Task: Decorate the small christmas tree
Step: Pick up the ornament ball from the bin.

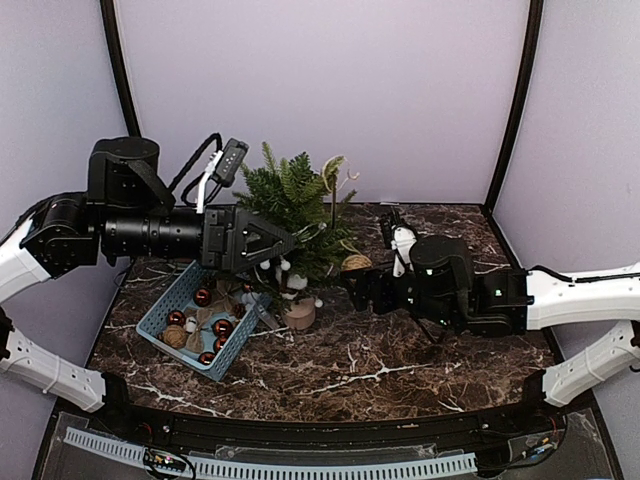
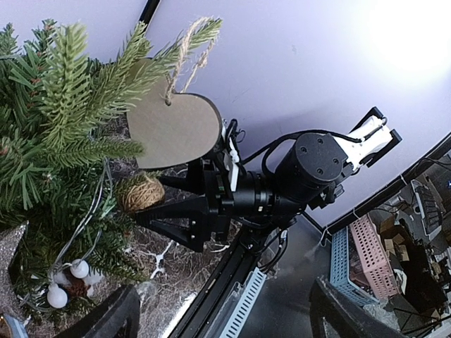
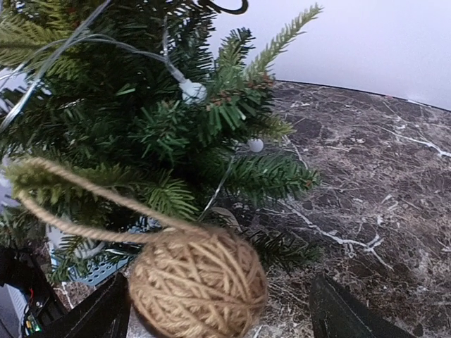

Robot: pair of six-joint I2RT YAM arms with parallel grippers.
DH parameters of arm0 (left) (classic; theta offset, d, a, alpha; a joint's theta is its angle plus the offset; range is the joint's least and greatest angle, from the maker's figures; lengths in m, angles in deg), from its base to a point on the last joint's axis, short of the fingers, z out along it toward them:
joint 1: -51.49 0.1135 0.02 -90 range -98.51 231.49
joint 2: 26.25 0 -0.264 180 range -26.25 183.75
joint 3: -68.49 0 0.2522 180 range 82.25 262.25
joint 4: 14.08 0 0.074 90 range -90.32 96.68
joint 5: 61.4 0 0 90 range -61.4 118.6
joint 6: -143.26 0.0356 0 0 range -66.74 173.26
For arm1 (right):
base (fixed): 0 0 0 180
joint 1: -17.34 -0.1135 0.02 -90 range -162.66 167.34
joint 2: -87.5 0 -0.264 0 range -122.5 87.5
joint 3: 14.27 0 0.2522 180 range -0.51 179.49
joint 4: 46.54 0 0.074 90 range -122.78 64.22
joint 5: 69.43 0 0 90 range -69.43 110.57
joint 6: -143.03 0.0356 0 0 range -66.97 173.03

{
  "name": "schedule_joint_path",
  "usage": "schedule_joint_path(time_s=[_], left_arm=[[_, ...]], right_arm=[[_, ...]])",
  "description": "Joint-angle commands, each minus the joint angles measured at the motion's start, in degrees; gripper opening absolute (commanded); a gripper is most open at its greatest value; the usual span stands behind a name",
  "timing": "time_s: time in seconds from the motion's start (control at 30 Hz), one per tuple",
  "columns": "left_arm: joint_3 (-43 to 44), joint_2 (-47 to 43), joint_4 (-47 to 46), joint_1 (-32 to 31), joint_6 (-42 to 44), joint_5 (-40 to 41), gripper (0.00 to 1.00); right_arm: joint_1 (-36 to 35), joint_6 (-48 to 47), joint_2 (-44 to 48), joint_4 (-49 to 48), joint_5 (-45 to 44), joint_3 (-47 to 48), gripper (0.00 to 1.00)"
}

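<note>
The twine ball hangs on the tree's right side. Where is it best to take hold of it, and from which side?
Probably the twine ball itself, across its round middle, coming from the right, away from the small christmas tree. Its loop is thin and draped over a branch; needles crowd behind. The right gripper faces it there, fingers open.

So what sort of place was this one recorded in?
Most likely a lab robot cell, not a home. Plain lilac walls held by black frame posts box in a marble-pattern tabletop, and the left wrist view shows plastic crates and clutter beyond the enclosure.
</note>
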Motion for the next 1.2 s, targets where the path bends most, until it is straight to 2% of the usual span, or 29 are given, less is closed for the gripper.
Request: schedule_joint_path(time_s=[0.0, 0.17, 0.7, 1.03, 1.17], left_arm=[[-0.87, -1.38, 1.97, 0.28, -0.55, 1.48, 0.86], [-1.70, -2.30, 2.96, 0.54, -0.70, 2.02, 0.87], [-2.54, -3.55, 4.56, 1.42, -0.68, 2.98, 0.89], [-3.30, -5.72, 7.61, 2.24, -1.58, 5.70, 0.89], [-4.72, -7.78, 8.99, 2.48, -2.94, 9.89, 0.90]], right_arm=[[-0.74, 3.40, -1.05, 4.15, -7.95, 2.93, 0.89], [-0.70, 5.18, -0.70, 8.14, -10.43, 2.94, 0.89], [-0.66, 7.73, 1.22, 10.86, -14.14, 3.25, 0.88], [-0.65, 10.08, 6.33, 13.36, -15.24, 2.01, 0.88], [-0.59, 10.52, 8.68, 14.42, -15.69, 1.16, 0.89]])
